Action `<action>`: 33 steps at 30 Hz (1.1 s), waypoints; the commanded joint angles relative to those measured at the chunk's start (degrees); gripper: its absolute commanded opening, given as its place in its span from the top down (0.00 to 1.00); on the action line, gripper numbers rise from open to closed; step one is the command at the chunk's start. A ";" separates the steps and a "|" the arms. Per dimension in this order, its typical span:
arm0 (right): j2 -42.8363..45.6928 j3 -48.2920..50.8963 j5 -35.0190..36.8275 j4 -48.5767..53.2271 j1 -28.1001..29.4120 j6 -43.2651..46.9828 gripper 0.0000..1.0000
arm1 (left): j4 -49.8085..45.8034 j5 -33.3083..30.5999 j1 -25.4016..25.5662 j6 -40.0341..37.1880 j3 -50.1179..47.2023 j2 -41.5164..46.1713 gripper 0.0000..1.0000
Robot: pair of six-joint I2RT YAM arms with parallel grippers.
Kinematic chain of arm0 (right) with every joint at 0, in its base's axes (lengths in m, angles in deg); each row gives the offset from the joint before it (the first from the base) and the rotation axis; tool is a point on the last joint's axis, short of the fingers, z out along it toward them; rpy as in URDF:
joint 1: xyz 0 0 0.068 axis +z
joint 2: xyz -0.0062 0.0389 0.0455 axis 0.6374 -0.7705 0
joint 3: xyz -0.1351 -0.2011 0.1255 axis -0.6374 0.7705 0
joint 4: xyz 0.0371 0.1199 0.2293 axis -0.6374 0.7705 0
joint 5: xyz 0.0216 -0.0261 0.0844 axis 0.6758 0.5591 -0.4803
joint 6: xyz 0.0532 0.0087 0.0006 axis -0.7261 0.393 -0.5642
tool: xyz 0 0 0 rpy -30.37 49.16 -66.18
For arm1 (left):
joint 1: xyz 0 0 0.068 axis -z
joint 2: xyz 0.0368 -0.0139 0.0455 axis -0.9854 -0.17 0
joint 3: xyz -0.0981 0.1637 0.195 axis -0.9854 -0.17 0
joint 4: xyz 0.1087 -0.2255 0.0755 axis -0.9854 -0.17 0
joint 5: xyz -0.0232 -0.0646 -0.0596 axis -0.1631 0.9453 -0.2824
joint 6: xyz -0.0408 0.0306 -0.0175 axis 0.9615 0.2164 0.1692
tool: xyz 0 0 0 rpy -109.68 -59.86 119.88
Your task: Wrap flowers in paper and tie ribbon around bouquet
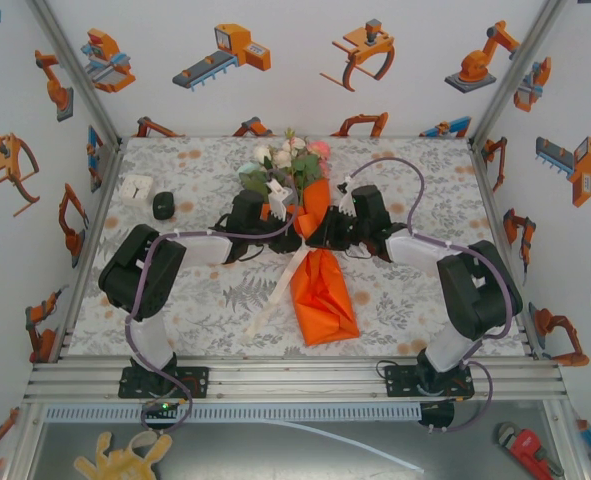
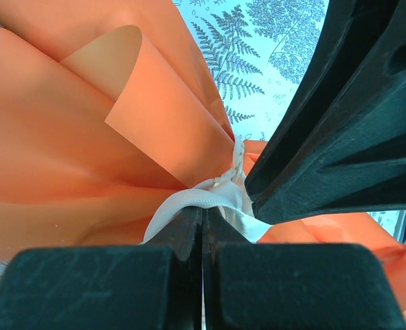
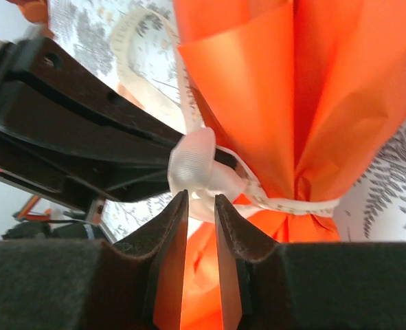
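Black left gripper (image 2: 203, 218): fingers pressed flat together with no gap, pinching the narrow cream-white translucent ribbon (image 2: 183, 203) where it comes off the wrap. Right gripper (image 3: 201, 204): fingers a narrow slit apart, nothing clamped between them. A folded bit of ribbon sits just above its tips; contact cannot be told. The two grippers meet tip to tip at the pinched waist of the bouquet (image 1: 318, 262), left from the left side, right from the right.

The ribbon circles the waist, cinching the thin bright orange paper (image 2: 65, 137) into gathered folds. One loose tail trails toward the near left across the table.

The bouquet lies flat near the table middle. Its small bunch of pink and white flowers (image 1: 290, 155) with green leaves points to the far edge, and its long orange cone end points to the near edge. Underneath is the grey fern-and-orange print tablecloth (image 1: 215, 300). A small white block (image 1: 135, 188) and a small dark object (image 1: 163, 205) sit at the far left, well apart from the bouquet.
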 commanded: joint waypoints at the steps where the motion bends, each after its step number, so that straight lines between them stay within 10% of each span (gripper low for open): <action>1: 2.31 -0.54 4.04 5.40 -0.24 5.29 0.73 | 0.66 1.09 0.11 0.31 2.04 -0.58 1.00; 33: -4.09 -3.41 0.06 -3.07 -0.44 1.12 0.71 | -0.04 1.48 0.09 -0.31 3.15 -1.66 1.00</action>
